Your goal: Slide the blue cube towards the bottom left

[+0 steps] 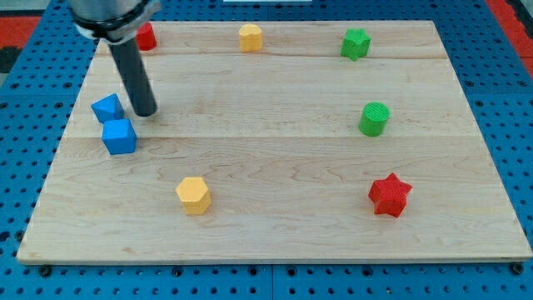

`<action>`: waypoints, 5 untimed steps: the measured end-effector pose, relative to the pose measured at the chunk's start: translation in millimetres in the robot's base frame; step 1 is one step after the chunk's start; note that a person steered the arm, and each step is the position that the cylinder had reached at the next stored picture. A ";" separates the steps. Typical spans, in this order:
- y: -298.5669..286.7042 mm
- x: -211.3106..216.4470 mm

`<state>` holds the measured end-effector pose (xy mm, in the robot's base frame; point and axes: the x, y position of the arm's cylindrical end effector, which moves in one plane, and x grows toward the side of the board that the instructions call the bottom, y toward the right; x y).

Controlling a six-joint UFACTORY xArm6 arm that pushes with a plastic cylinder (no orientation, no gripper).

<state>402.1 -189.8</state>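
Wooden board (pixel 275 242) on a blue perforated table (pixel 516 100); positions are given relative to the blue cube (pixel 119 137).

Nearest the view's bottom, a yellow hexagonal block (pixel 193 195) lies below and to the right of the blue cube, and a red star (pixel 390 195) lies far to its right, near the board's right edge. The blue cube itself sits close to the board's left edge, about mid-height, with bare wood below it down to the bottom-left corner.

A second blue block (pixel 107 107) touches or nearly touches the cube's upper left. My tip (pixel 145 112) stands just above and to the right of the cube, beside that second block; the rod carries no jaws, so nothing is grasped.

Farther off, a green cylinder (pixel 374 118) lies well to the right. Along the top edge: a red block (pixel 146 37), partly hidden by the arm, a yellow heart-shaped block (pixel 250 37) and a green star (pixel 356 43).
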 end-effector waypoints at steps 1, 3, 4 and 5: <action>-13.0 31.4; -20.7 103.0; -23.8 110.1; 26.3 99.8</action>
